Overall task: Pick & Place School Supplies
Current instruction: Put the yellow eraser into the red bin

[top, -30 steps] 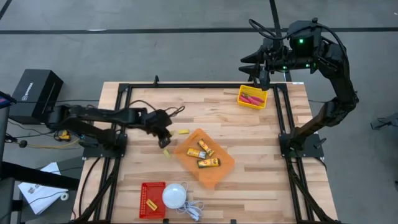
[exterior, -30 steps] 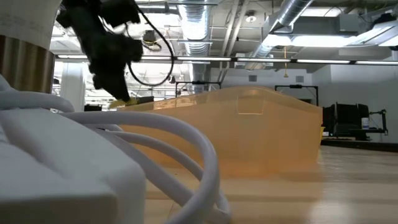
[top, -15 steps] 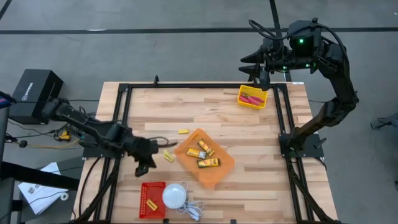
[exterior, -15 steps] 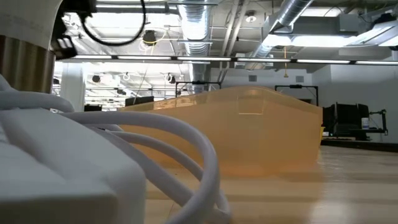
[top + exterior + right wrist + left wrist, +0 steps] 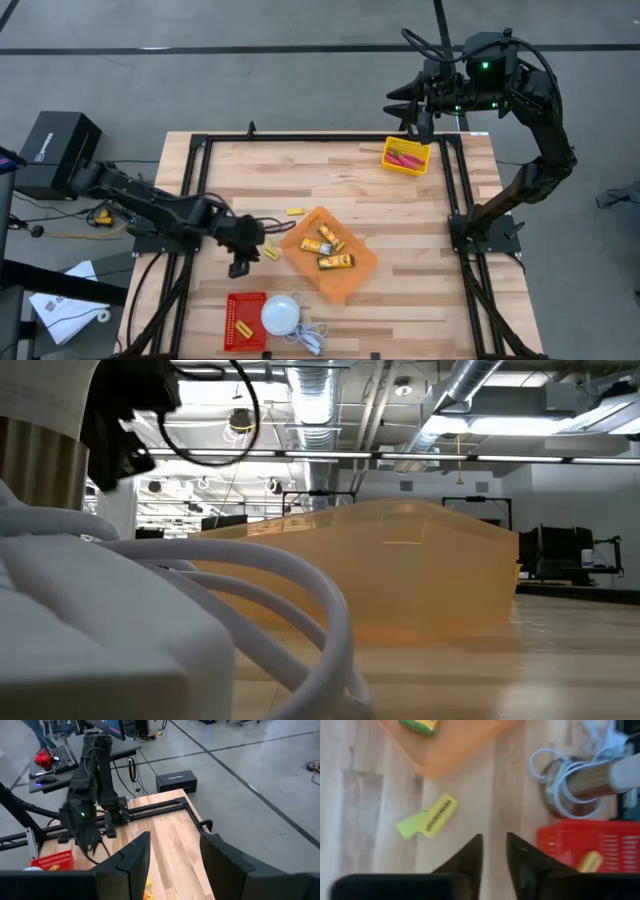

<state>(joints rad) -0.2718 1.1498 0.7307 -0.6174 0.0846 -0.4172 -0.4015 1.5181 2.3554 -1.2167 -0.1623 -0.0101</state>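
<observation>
Pale plank surface (image 5: 400, 230) in a black frame, on grey concrete floor. Beyond it, in the low view, a big hall with silver ceiling ducts and strip lights.

Orange tray (image 5: 358, 278) just ahead of the left gripper (image 5: 243, 262), set cornerwise on the surface. Red bin (image 5: 232, 305) and white dome (image 5: 282, 314) just beside those jaws, toward the near edge. Yellow bin (image 5: 390, 160) directly under the right gripper (image 5: 420, 125), well apart from the left one.

Left jaws low over the surface, parted only narrowly, holding nothing. Right jaws raised over the far corner, partly open, also empty.

Three orange-yellow packets (image 5: 336, 262) with dark marks inside the tray, past the left jaws; flat, each slanted its own way. Two red-handled tools (image 5: 405, 158) side by side in the yellow bin, long axes along it.

Two tiny yellow blocks (image 5: 437, 815) touching end to end just in front of the left fingertips (image 5: 479, 840), flat, long axes slanting toward the tray; dark lettering on one. Another block (image 5: 295, 211) farther from those jaws, by the tray's far corner. One more (image 5: 240, 329) in the red bin.
</observation>
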